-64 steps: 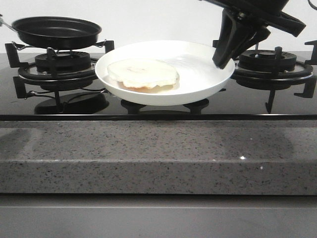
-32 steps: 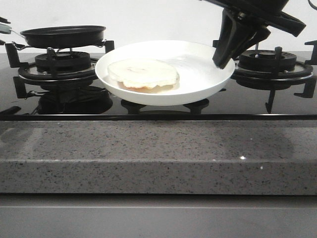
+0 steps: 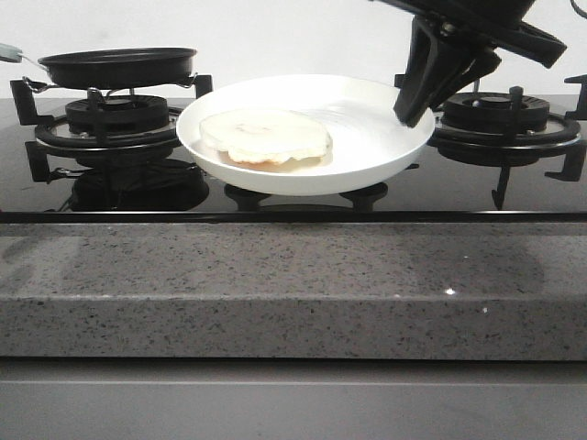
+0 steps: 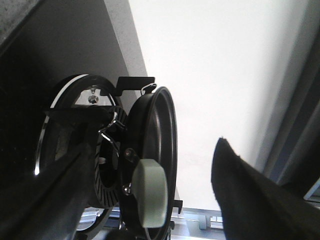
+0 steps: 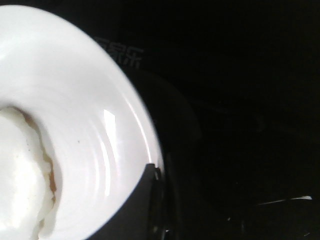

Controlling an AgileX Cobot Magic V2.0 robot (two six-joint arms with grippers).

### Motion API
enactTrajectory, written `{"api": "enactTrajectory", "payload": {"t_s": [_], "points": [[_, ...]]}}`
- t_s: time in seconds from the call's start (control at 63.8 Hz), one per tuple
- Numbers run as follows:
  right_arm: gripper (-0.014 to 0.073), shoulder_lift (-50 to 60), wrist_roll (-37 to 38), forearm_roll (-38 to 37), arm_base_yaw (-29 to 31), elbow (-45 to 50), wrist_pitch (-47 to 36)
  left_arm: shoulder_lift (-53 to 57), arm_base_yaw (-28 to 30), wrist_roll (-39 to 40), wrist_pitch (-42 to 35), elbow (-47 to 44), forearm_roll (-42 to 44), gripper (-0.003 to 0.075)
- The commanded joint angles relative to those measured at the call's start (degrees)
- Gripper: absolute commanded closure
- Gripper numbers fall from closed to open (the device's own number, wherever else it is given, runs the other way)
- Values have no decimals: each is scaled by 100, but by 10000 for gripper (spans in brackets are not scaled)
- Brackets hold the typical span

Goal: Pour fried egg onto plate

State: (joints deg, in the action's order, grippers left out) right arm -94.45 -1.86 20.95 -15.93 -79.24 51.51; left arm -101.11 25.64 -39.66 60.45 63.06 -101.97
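the fried egg lies flat inside the plate, on the half farthest from the right gripper and nearest the frying pan. its long axis runs roughly along the line from that gripper toward the pan, and a reddish-brown edge shows on its near side. in the right wrist view the fried egg sits well in from the rim, with a band of bare plate between it and the finger.

the right gripper is pinching the plate's rim: one dark finger presses on the edge closest to the right burner, and the plate is held off the black glass stovetop, between the two burners and about level. so the egg is across the plate from the tool, not beside it.

outward again, the frying pan rests level and empty on the left burner. in the left wrist view its pale handle end lies close ahead of the left gripper, between the two dark fingers, which stand apart and do not seem to clamp it.

by my reading the pour is done; the left arm is the one moving now, while the right arm must keep the plate level so the egg does not slide toward the pan side.
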Motion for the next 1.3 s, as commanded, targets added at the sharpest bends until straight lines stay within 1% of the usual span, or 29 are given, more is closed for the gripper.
{"api": "enactTrajectory", "payload": {"t_s": [0.0,0.078,0.172,0.282,0.439,0.58,0.69,0.768,0.799,0.815,0.862,0.893,0.956,1.019,1.129,1.207,1.285], "points": [[662,276,-35,165,-3,-159,-232,446,155,-91,426,180,-389,230],[662,276,-35,165,-3,-159,-232,662,220,-209,276,180,-233,230],[662,276,-35,165,-3,-159,-232,1037,244,-222,-116,180,94,230],[662,276,-35,165,-3,-159,-232,1536,244,-222,-646,180,738,230],[662,276,-35,165,-3,-159,-232,2299,234,-222,-973,180,2000,247],[662,276,-35,165,-3,-159,-232,3243,-39,-120,-1154,180,3142,272],[662,276,-35,165,-3,-159,-232,3924,-580,96,-1340,180,3815,272],[662,276,-35,165,-3,-159,-232,4293,-1068,532,-1538,180,4664,272],[662,276,-35,165,-3,-159,-232,4471,-1244,751,-1596,180,5093,272],[662,276,-35,165,-3,-159,-232,4538,-1328,891,-1623,180,5459,272],[662,276,-35,165,-3,-159,-232,4761,-1604,1643,-1649,180,6397,272],[662,276,-35,165,-3,-159,-232,4878,-1807,1996,-1648,180,6898,272],[662,276,-35,165,-3,-159,-232,5121,-2117,2567,-1581,101,7845,272],[662,276,-35,165,-3,-159,-232,5387,-2477,3051,-1560,-40,8543,272],[662,276,-35,165,-3,-159,-232,5797,-2850,3461,-1510,-372,9240,272],[662,276,-35,165,-3,-159,-232,6069,-3025,3495,-1486,-628,9323,272],[662,276,-35,165,-3,-159,-232,6356,-3065,3495,-1455,-802,9323,272]]}}
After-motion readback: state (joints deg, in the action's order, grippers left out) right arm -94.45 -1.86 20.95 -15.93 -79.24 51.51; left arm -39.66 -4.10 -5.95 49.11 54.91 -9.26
